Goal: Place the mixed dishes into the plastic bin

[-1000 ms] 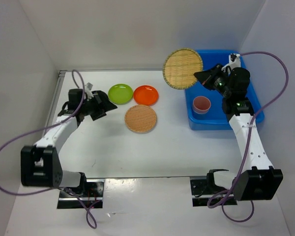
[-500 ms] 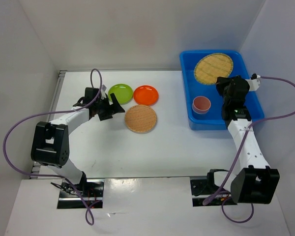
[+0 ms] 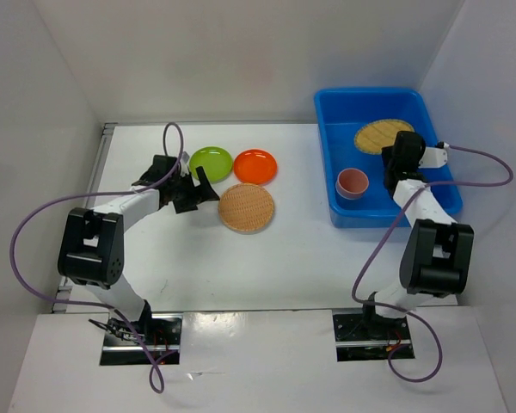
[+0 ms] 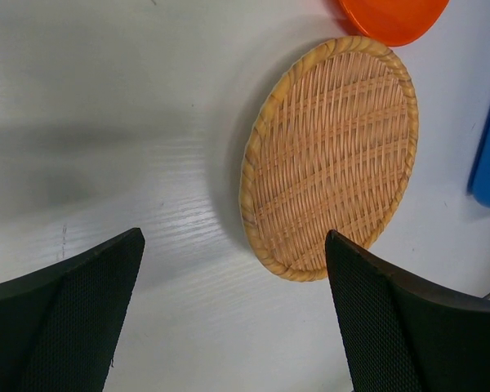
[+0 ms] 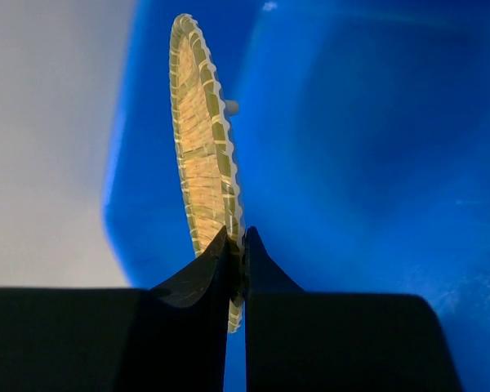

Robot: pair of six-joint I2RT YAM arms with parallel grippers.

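Right end effector (image 5: 236,245) pinches yellow woven round tray (image 5: 198,147), maybe resting, in blue rectangular plastic bin (image 5: 351,163). Left end effector (image 4: 233,245) spread.

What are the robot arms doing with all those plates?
They are putting dishes into the blue bin. The right gripper is shut on the edge of a yellow woven tray, holding it down inside the bin, where a pink cup already sits. The left gripper is open beside the tan woven tray on the table. The green plate and orange plate wait there too.
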